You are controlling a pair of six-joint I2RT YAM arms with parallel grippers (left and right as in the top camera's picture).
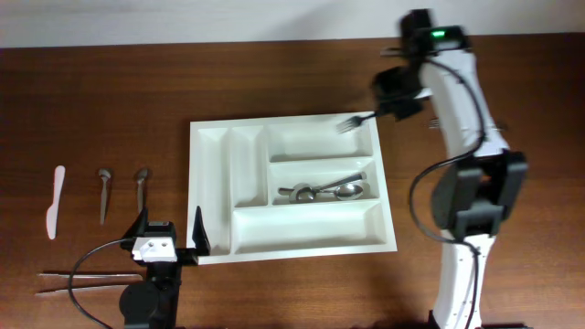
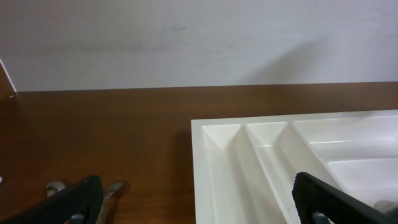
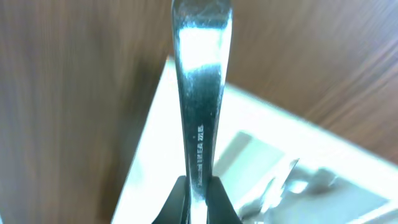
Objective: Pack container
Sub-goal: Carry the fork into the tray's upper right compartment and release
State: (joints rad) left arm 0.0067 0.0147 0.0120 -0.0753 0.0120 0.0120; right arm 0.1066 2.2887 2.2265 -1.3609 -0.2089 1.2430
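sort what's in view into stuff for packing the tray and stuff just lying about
In the job: white cutlery tray; fork in right end effector; spoons already in the tray.
Lying about, maybe packed next: white plastic knife; two small spoons; pair of thin sticks.

So the container (image 1: 302, 230) is a big white plastic cutlery tray, sitting flat and open side up around the middle of the dark wood tabletop (image 1: 110, 100), turned just slightly off square to its edges. It's got two narrow slots running front to back down its left side and three wide ones stacked to the right of them, the near one being the longest. Some metal spoons (image 1: 322, 191) are lying lengthwise in the middle wide one.
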